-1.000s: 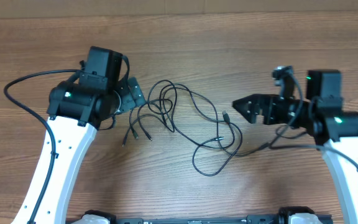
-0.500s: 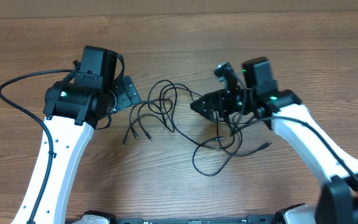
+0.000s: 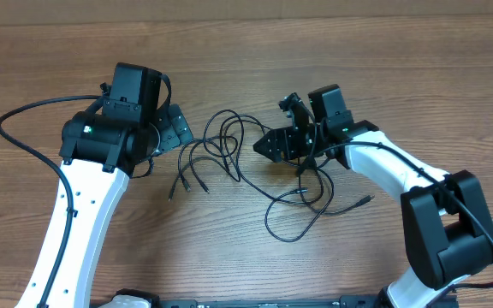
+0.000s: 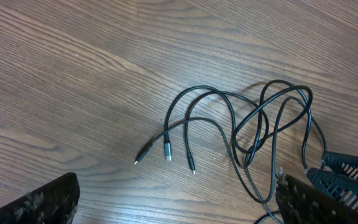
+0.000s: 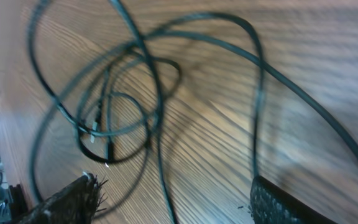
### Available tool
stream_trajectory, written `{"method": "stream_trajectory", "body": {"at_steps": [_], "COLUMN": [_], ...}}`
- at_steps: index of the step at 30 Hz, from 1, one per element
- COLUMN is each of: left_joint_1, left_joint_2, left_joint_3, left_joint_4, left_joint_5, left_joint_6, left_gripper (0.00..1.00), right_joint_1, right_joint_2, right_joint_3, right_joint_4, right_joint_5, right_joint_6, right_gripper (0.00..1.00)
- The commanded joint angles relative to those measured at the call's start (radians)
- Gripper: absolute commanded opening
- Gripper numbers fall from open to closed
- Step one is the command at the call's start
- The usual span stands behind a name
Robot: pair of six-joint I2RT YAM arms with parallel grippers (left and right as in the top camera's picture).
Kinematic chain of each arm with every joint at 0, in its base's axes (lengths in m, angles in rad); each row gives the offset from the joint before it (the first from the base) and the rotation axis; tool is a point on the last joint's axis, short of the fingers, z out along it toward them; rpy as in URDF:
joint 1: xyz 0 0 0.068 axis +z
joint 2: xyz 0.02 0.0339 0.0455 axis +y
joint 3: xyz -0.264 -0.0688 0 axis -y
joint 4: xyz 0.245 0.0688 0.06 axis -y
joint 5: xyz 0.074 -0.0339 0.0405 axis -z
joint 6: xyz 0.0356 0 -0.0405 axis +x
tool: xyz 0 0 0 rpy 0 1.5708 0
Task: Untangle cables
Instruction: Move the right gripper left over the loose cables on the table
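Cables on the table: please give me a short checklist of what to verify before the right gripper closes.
1. Right gripper open: ok, jaws wide apart.
2. A strand of the cables in its gap: ok, one runs into the gap.
3. Its height over the table: cannot tell, the wrist picture is blurred.
4. Left gripper open and empty: ok.
5. Plug ends free: ok, several lie loose.
6. Cables untangled: not ok, loops cross each other.

Robotics lab: left arm (image 3: 80, 210), right arm (image 3: 392, 167), wooden table (image 3: 358, 51).
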Motion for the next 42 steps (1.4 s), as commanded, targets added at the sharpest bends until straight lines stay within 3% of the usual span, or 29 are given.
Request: {"method": "stream_trajectory", "body": {"at_steps": [1, 3, 13, 42], "left_joint_1": [0.005, 0.005, 0.004, 0.004], "left_joint_2": [0.009, 0.009, 0.009, 0.009], "left_joint_3": [0.016, 0.016, 0.016, 0.016], "left_joint_4": [0.001, 0.001, 0.001, 0.001], "left_joint_5": [-0.018, -0.018, -0.018, -0.018], "left_joint_6": [-0.009, -0.009, -0.009, -0.009], "left_gripper": [0.99, 1.00, 0.99, 1.00], "right_joint_1": [0.040, 0.055, 0.076, 0.135], "right_joint_2": [-0.001, -0.001, 0.000, 0.196], "right_joint_3": [-0.005, -0.005, -0.005, -0.005], "right_joint_4": [0.059, 0.084, 0.105, 0.298], "right_joint_5": [0.023, 0.060, 0.107, 0.087], "right_joint_6": [0.008, 0.009, 0.010, 0.088], "right_gripper": [0.70, 0.63, 0.58, 0.54]}}
